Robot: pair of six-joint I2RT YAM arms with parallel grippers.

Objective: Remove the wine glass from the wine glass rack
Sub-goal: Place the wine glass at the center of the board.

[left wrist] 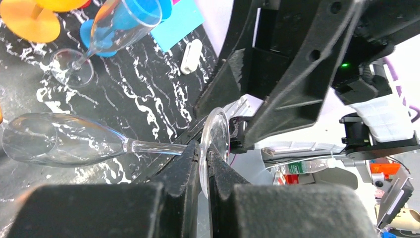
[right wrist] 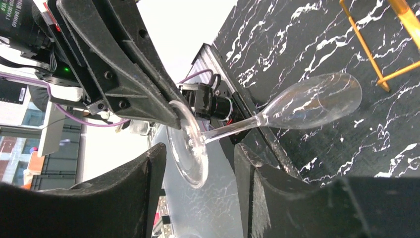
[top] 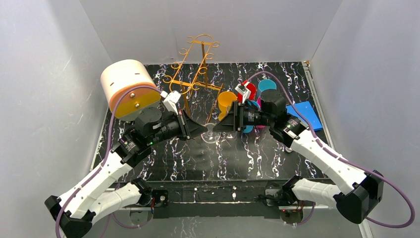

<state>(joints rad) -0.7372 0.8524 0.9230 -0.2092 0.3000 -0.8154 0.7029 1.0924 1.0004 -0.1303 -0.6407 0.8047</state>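
A clear wine glass hangs upside down above the black marbled table, off the golden wire wine glass rack at the back. My left gripper is shut on the rim of its round foot. From the opposite side my right gripper stands open around the same foot, one finger on each side with a gap to the glass. The bowl points down toward the table.
A cream-and-orange cylindrical box stands at the back left. An orange cup, other coloured cups and a blue card sit behind the right arm. Another clear glass is near them. White walls enclose the table.
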